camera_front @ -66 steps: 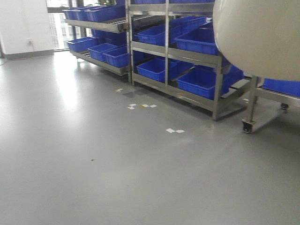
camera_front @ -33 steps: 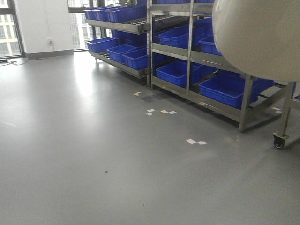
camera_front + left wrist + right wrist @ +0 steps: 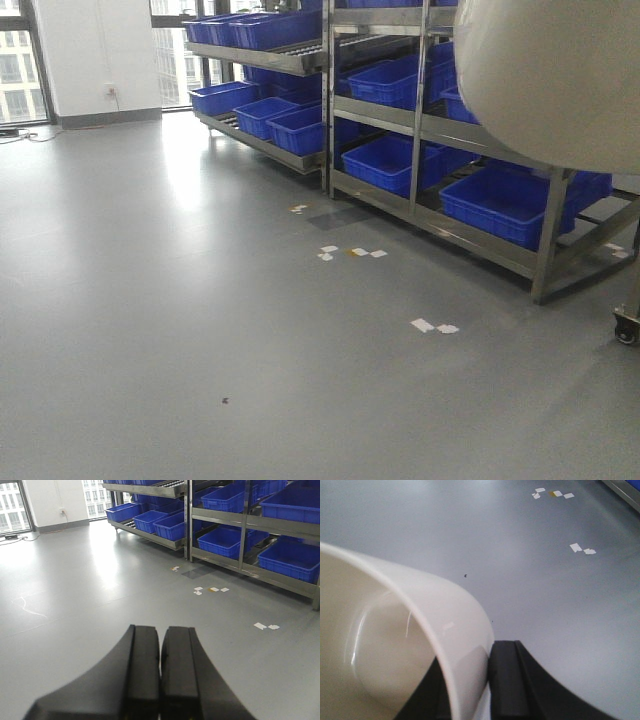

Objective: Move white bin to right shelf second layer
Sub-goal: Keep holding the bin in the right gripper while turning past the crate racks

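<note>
The white bin [image 3: 560, 70] fills the upper right of the front view, held up in the air, cream and smooth. In the right wrist view its rim and inside [image 3: 395, 645] are close up, and my right gripper [image 3: 470, 685] is shut on its wall, one black finger [image 3: 507, 680] outside and the other inside. My left gripper [image 3: 160, 647] is shut with nothing in it, above bare floor. The right shelf second layer [image 3: 400, 115] is the middle steel level of the nearer rack; it carries blue crates and is partly hidden behind the bin.
Steel racks hold several blue crates [image 3: 385, 160] along the back and right, also in the left wrist view [image 3: 222, 540]. A rack post [image 3: 545, 250] and a caster wheel [image 3: 627, 330] stand at the right. White tape marks [image 3: 433, 326] lie on the grey floor.
The racks and tape marks have slid right and down in the front view, and a window has come in at the left. The bin keeps its place in the view.
</note>
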Tool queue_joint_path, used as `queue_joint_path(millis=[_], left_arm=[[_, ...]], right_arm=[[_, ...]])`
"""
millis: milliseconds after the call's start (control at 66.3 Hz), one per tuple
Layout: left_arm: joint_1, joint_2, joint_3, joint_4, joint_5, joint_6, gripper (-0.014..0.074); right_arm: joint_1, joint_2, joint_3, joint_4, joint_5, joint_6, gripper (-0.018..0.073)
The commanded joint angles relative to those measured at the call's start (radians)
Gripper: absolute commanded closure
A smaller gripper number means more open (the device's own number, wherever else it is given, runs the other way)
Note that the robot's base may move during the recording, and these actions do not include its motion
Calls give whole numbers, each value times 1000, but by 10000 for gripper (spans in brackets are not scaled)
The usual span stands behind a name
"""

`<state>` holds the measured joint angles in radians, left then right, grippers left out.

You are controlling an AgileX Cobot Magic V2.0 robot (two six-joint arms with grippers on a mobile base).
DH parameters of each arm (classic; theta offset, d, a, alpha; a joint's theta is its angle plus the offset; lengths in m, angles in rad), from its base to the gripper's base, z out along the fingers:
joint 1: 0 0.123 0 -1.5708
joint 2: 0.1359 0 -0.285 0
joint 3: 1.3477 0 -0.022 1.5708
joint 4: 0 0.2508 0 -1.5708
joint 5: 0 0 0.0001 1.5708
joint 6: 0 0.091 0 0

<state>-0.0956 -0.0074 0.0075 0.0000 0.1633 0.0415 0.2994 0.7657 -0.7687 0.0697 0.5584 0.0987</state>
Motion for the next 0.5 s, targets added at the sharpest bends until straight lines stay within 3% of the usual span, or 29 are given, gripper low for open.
queue_joint_path(millis=[0,483], left_arm=[[-6,-3,37,0,-86,-3,512],[-6,-3,37,0,-86,-3,512]], right_arm=[[0,-10,-32,0,-98,-3,507],[0,-10,-32,0,-98,-3,507]])
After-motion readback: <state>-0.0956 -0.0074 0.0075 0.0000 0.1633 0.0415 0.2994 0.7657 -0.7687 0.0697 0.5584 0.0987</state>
